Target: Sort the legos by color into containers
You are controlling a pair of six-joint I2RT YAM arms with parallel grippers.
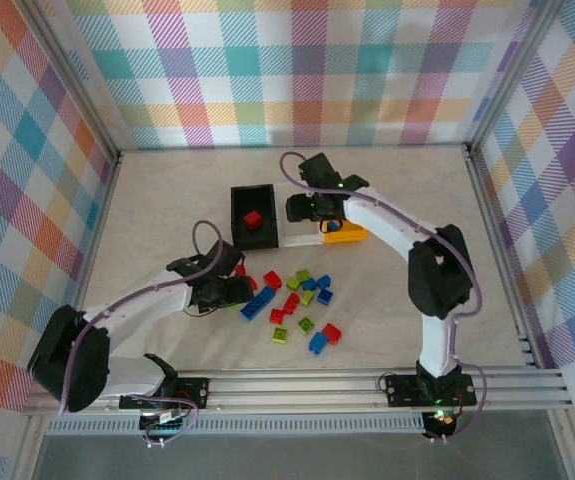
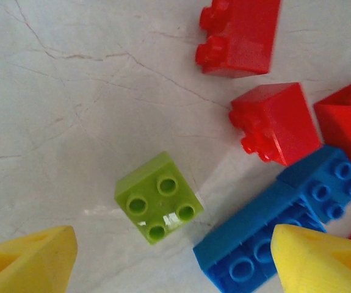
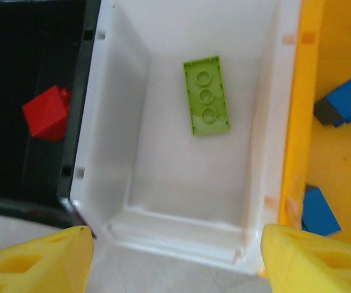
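The left fingers (image 2: 28, 259) are held apart and empty at the lower corners of the left wrist view, so that the lime brick (image 2: 158, 196) at lower middle can be straddled. A blue brick (image 2: 248, 247) lies just beside it at lower right and red bricks (image 2: 277, 122) at upper right, all on the bench (image 2: 71, 91). The right fingers (image 3: 35, 259) are spread and empty over the white bin (image 3: 120, 152), where a lime plate (image 3: 207, 94) lies flat. A red cube (image 3: 47, 112) is seen in the black bin (image 3: 16, 49) at left and blue pieces (image 3: 346, 101) in the orange bin (image 3: 297, 122) at right. One colour, it is judged, is kept per bin.
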